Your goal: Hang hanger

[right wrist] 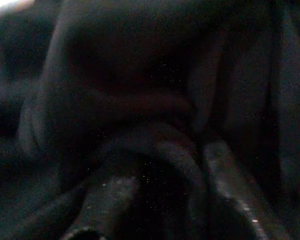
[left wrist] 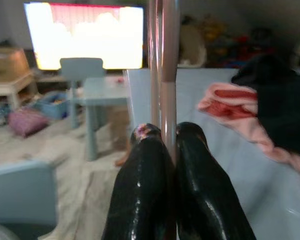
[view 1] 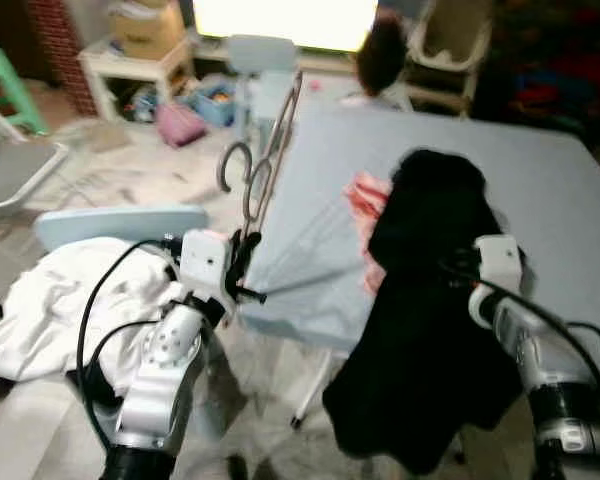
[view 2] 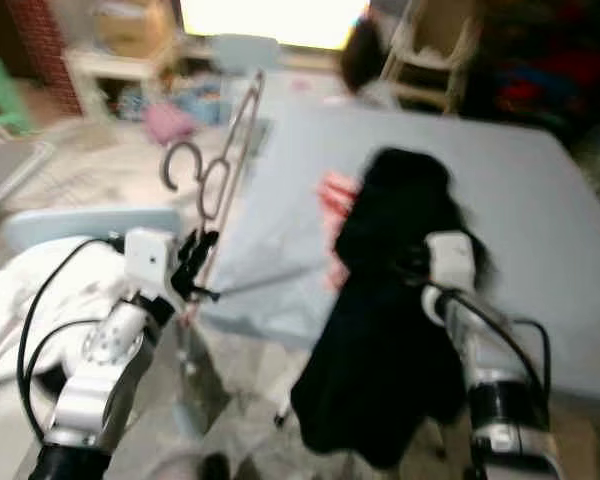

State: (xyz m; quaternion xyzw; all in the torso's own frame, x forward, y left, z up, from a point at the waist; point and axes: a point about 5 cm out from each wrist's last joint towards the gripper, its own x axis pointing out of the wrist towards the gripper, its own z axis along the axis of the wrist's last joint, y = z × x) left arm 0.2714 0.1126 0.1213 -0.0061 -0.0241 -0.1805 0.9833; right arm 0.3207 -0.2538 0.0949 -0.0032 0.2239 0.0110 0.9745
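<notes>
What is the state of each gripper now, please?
Left gripper: closed on the hanger.
Right gripper: pressed into the black garment; whether it is open or closed cannot be told.

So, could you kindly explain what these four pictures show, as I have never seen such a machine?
It is a humanoid robot with two silver arms, each ending in two black fingers. The two wide pictures come from cameras in its head, looking down; the other two from cameras on its wrists. Its left gripper is shut on a metal hanger, held upright beside a light blue table. Its right gripper is buried in a black garment that drapes over the table's edge; its wrist picture is too dark to judge the grip. A pink cloth also lies there.
</notes>
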